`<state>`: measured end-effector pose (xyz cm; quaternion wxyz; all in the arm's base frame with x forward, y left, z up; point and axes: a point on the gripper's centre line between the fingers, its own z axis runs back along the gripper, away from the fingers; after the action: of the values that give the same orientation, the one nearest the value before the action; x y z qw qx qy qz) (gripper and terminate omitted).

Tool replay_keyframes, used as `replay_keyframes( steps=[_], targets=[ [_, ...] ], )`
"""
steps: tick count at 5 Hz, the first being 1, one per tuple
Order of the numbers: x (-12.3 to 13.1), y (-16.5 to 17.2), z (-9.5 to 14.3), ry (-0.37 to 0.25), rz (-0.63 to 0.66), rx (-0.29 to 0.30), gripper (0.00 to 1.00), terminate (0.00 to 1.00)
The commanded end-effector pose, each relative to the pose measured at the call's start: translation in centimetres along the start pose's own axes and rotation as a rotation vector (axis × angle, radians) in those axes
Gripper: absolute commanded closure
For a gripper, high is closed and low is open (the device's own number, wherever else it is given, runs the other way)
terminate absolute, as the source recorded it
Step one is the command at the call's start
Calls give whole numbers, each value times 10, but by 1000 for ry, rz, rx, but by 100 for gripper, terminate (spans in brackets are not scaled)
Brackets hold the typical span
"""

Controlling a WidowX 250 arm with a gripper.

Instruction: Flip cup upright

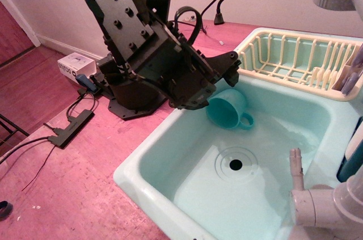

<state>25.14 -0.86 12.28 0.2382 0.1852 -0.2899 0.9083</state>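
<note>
Black arm hardware is filling the upper left of the view, leaning down over the rear left corner of the pale mint basin [170,155], and its gripper [218,89] is reaching to the cup [228,109] there. The cup, a small teal mug darker than the basin around it, is sitting against the back wall of the basin in a tilted pose, with its loop handle pointing to the lower right and its rim end angled up toward the gripper. The gripper body is covering the top of the cup, so the fingertips are hidden and it cannot be told whether the jaws are closed on the rim or only resting beside it. A round drain [235,164] is lying in the basin floor in front of the cup, well apart from it. A cream dish rack [295,58] is standing on the counter behind the basin, to the right of the gripper. White faucet parts [317,206] are showing at the lower right edge. On the pinkish countertop to the left, a black power strip [71,128] with cables and a small white box [74,65] are lying near the arm's base.
</note>
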Motion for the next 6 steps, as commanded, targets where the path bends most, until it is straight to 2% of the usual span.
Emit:
replay_keyframes(
  steps=[1, 2, 4, 5, 6],
  targets=[
    [0, 0, 0, 0, 0, 0, 0, 0],
    [-12, -1, 13, -42, -97, -4, 0, 0],
    [-32, -1, 20, -44, -149, -19, 0, 0],
    [-34, -6, 23, -51, -147, -26, 0, 0],
    [-19, -12, 8, -68, -107, -26, 0, 0]
  ],
)
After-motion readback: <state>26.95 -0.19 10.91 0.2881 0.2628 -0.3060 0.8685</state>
